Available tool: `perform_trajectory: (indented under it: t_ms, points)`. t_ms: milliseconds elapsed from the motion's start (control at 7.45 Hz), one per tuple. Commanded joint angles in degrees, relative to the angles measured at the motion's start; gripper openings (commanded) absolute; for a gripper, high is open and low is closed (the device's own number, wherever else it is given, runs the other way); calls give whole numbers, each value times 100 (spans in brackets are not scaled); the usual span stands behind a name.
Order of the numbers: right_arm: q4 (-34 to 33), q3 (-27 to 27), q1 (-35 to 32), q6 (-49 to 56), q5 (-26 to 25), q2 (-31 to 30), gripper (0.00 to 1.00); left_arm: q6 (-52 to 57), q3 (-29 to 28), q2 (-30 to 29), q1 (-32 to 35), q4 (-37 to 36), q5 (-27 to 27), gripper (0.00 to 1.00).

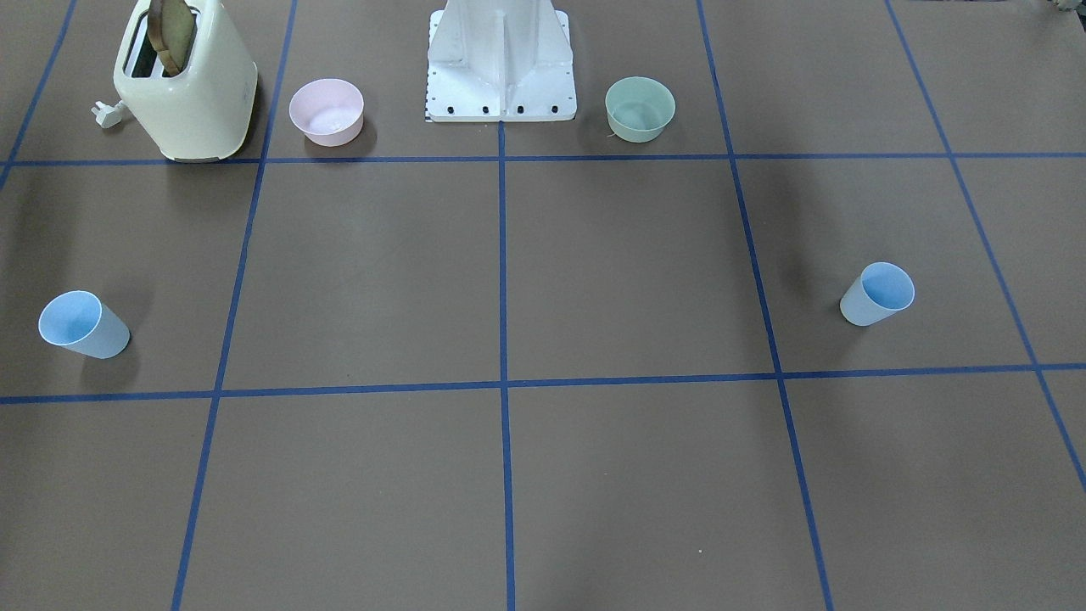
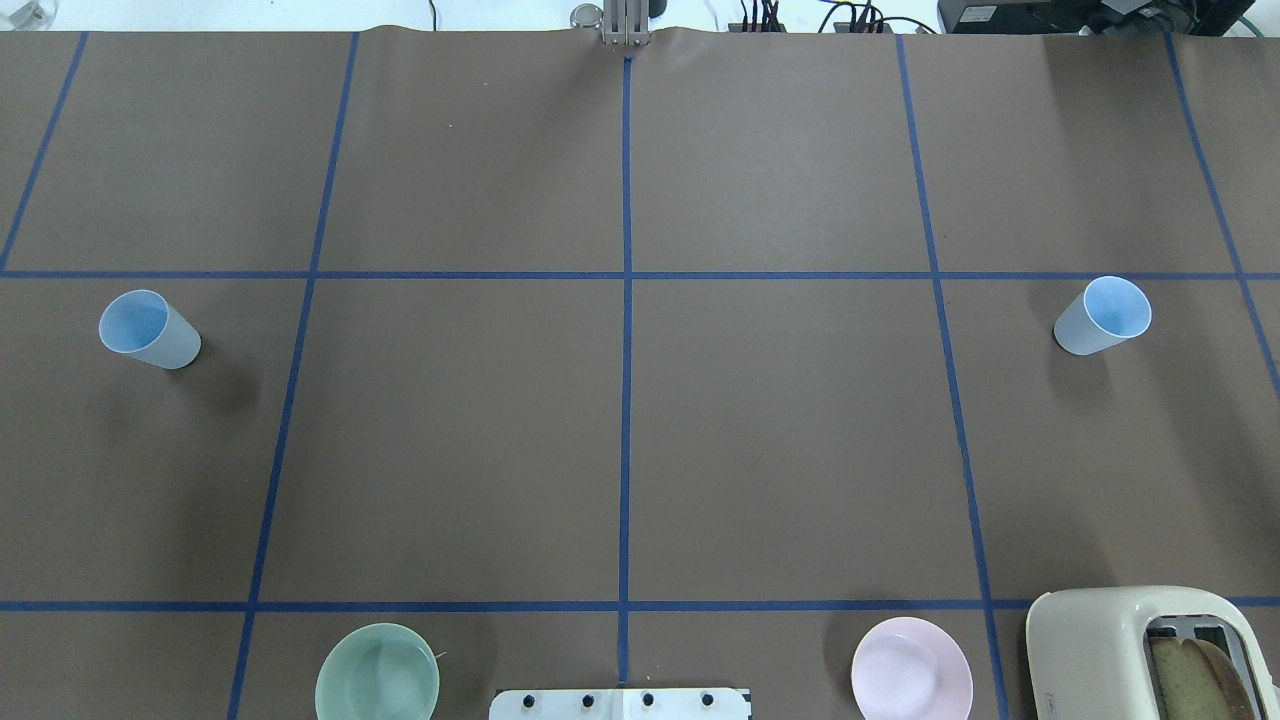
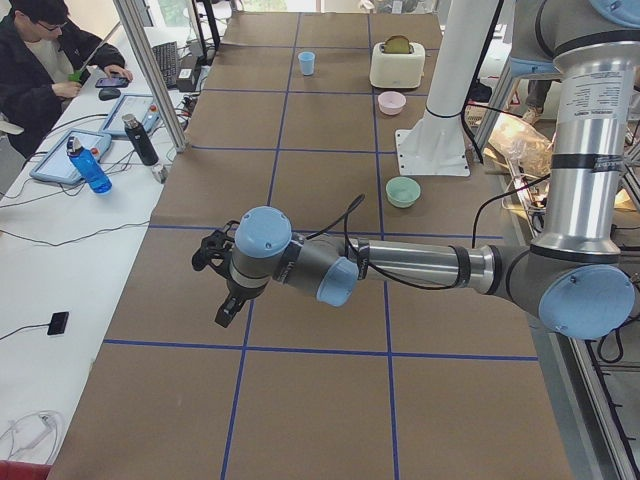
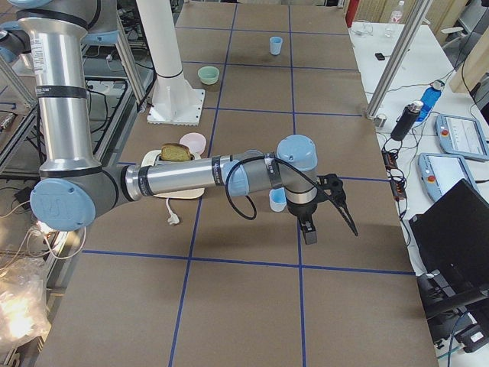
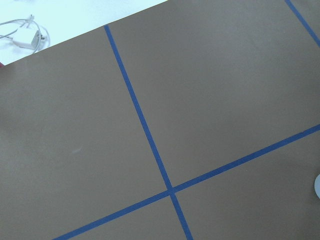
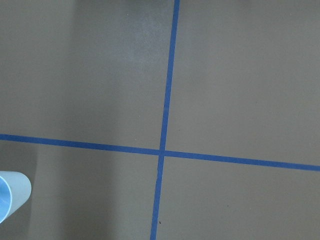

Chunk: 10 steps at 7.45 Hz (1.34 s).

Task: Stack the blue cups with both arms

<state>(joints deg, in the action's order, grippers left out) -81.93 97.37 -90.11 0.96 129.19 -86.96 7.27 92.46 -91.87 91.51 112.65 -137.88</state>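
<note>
Two light-blue cups stand upright, far apart on the brown table. One cup (image 2: 149, 328) is on my left side and also shows in the front view (image 1: 877, 294). The other cup (image 2: 1102, 315) is on my right side (image 1: 83, 324). My left gripper (image 3: 225, 312) shows only in the exterior left view, hovering over the left side, where the arm hides that cup. My right gripper (image 4: 328, 229) shows only in the exterior right view, just beyond the right cup (image 4: 278, 200). Both grippers are open. The left wrist view shows a cup edge, the right one much of a cup.
A cream toaster (image 2: 1140, 655) holding a bread slice, a pink bowl (image 2: 911, 668) and a pale green bowl (image 2: 377, 673) stand near the white pedestal (image 1: 501, 59). A person (image 3: 45, 60) sits at a side table with tablets and bottles.
</note>
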Motion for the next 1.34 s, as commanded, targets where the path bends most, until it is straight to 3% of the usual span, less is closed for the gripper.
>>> perform_trajectory:
  t_ms: [0,268,403,805,940,1208]
  points:
    - [318,123,483,-1038,-42,47,100,-599,9,-207,-919,160,-29,97]
    - [318,212,652,-1256,-78,39,100,-2652,18,-165,-1921,841,433,98]
    - [318,221,652,-1256,-78,30,100,-3070,-26,-130,-2344,1037,907,98]
    - [318,212,652,-1247,-69,-23,100,-3224,-44,-147,-2972,1066,1070,96]
    - [318,212,652,-1256,-69,-23,100,-3206,-44,-147,-3129,1057,1253,76]
    - [318,212,652,-1256,-69,-23,100,-3180,-35,-129,-3306,1066,1351,4]
